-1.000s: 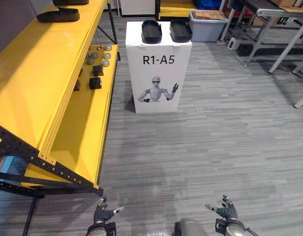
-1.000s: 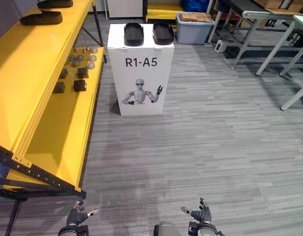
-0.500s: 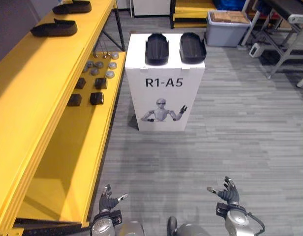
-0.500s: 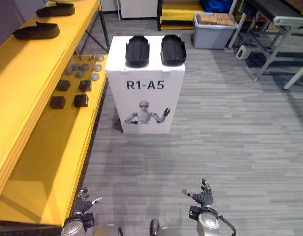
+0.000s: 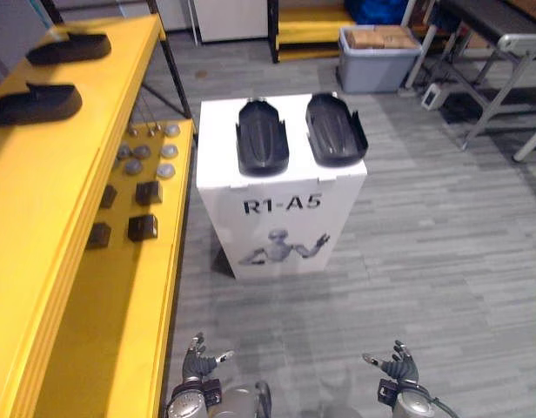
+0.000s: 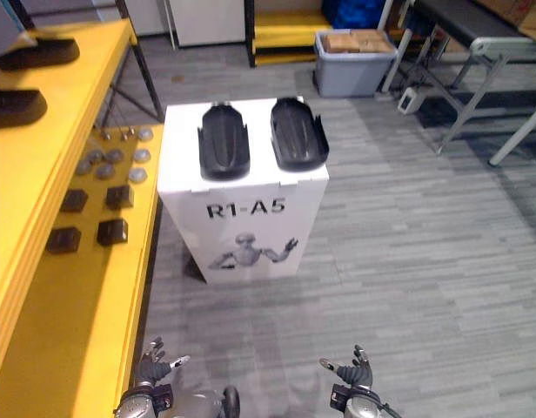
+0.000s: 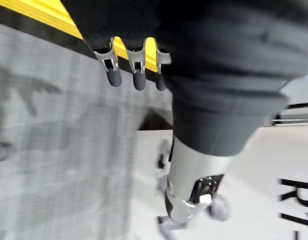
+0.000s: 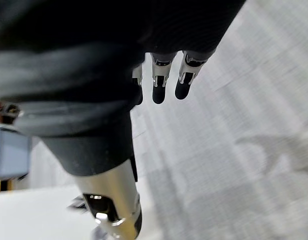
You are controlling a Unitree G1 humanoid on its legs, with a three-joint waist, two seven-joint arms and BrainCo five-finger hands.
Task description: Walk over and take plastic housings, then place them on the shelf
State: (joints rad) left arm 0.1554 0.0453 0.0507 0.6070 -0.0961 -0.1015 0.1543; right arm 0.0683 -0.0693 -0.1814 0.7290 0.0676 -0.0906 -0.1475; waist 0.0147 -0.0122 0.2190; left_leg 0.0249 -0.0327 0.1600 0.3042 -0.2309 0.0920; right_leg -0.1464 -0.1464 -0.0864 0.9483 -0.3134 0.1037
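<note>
Lying side by side on top of a white box (image 5: 285, 218) in the middle of the frame are two black plastic housings, the left-side housing (image 5: 262, 137) and the right-side housing (image 5: 335, 129), close together but not touching. At the bottom edge the left hand (image 5: 197, 364) and the right hand (image 5: 397, 366) hang low over the grey floor (image 5: 442, 244). Both are released, fingers straight and spread, grasping nothing, well apart from the box. A yellow shelf (image 5: 42, 192) runs down the left side. On its upper level, at the upper left, lie the near shelf housing (image 5: 35, 103) and the far shelf housing (image 5: 68, 48). Small black blocks (image 5: 142, 227) and silver discs (image 5: 149, 152) sit on its lower level, just beside the box. A grey bin (image 5: 378, 61) stands at the top, beyond the box.
</note>
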